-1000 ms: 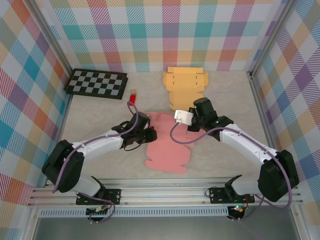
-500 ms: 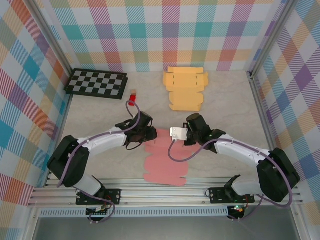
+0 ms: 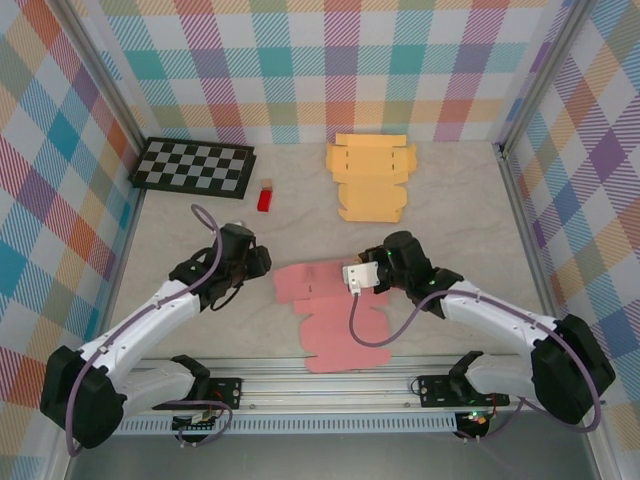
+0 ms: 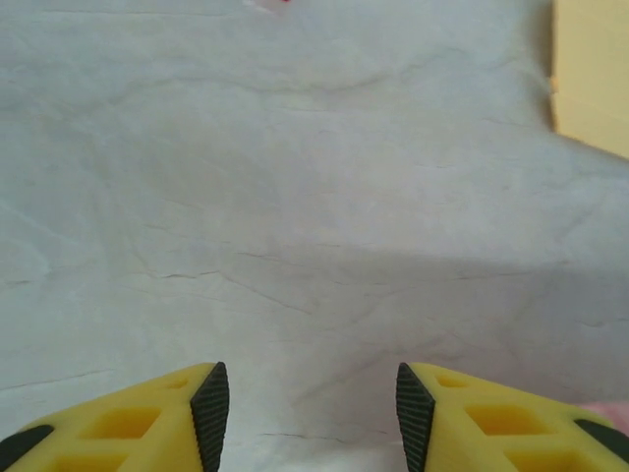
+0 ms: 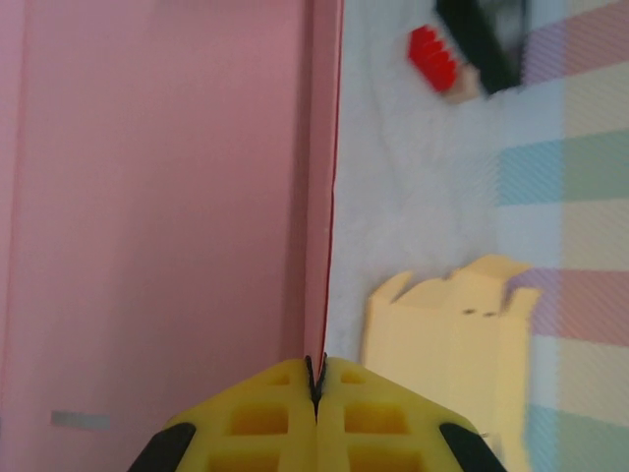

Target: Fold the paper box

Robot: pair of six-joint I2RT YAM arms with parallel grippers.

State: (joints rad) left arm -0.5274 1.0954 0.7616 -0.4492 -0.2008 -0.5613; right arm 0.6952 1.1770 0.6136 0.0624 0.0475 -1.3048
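The paper box is a flat pink cutout [image 3: 322, 312] lying on the table in front of the arms. My right gripper [image 3: 362, 276] is shut on its back edge; in the right wrist view the thin pink edge [image 5: 324, 197] runs straight into the closed jaws of the right gripper [image 5: 316, 379]. My left gripper [image 3: 258, 262] stands to the left of the pink sheet, apart from it. In the left wrist view the left gripper [image 4: 310, 418] is open over bare table, with nothing between its black pads [image 4: 210, 413].
A second flat box, yellow [image 3: 371, 177], lies at the back centre and appears as the yellow sheet [image 5: 452, 344] beside the right fingers. A checkerboard [image 3: 193, 166] sits back left, with a small red block [image 3: 265, 197] next to it. Metal frame rails border the table.
My left gripper has opened, let go of the pink sheet and drawn back to the left. The right gripper stays shut on the sheet, which has shifted toward the near edge.
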